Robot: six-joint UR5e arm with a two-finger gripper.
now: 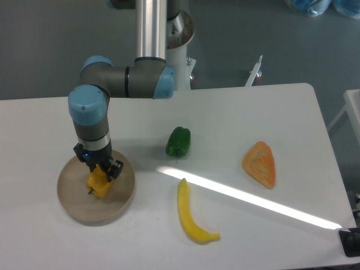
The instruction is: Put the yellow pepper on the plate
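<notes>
We look down from one fixed, raised camera across the front edge of the white table [270,118], facing the arm's base [179,39] at middling distance.

even soft light, bright diagonal glare streak across table [292,112] (slightly grainy).

The yellow pepper [98,186] is yellow-orange with a seemingly dark stem; the plate [76,208] tan-beige; the green pepper [178,141] deep green; the wedge [260,163] orange; the table [253,112] white.

Yellow pepper [97,186] on tan plate [73,208].
</notes>
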